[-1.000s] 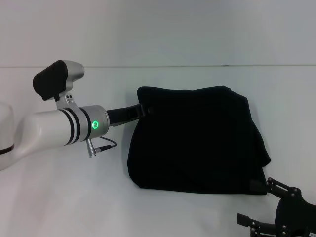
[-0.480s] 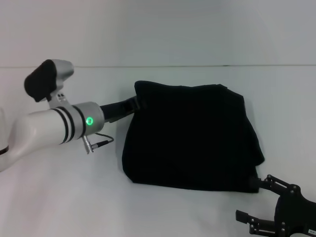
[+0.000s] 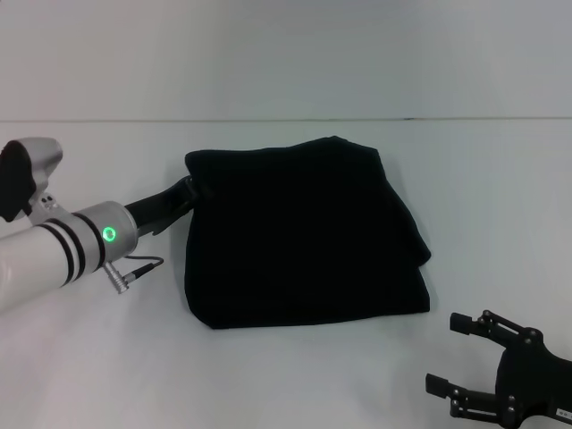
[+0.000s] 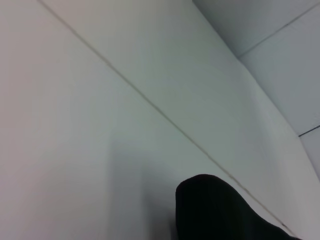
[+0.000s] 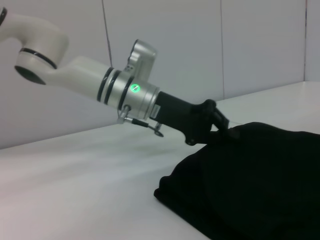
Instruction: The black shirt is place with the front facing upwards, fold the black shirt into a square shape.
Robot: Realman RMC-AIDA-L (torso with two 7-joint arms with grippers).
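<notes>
The black shirt [image 3: 299, 234] lies on the white table as a folded, roughly square bundle; its lettering and neck label are hidden. My left gripper [image 3: 190, 187] is shut on the shirt's far left corner, with the arm reaching in from the left. The right wrist view shows that grip [image 5: 223, 131] on the shirt [image 5: 250, 175] from the side. A black fold of the shirt [image 4: 220, 212] shows in the left wrist view. My right gripper [image 3: 442, 353] is open and empty, low at the near right, apart from the shirt's near right corner.
The white table [image 3: 295, 375] spreads all around the shirt. A white wall [image 3: 286, 54] stands behind its far edge. A short cable [image 3: 134, 265] hangs from my left wrist just above the table.
My left gripper has dragged the shirt leftward across the table, the arm drawing back to the left. The shirt's near right corner has moved away from my right gripper, which stayed in place.
</notes>
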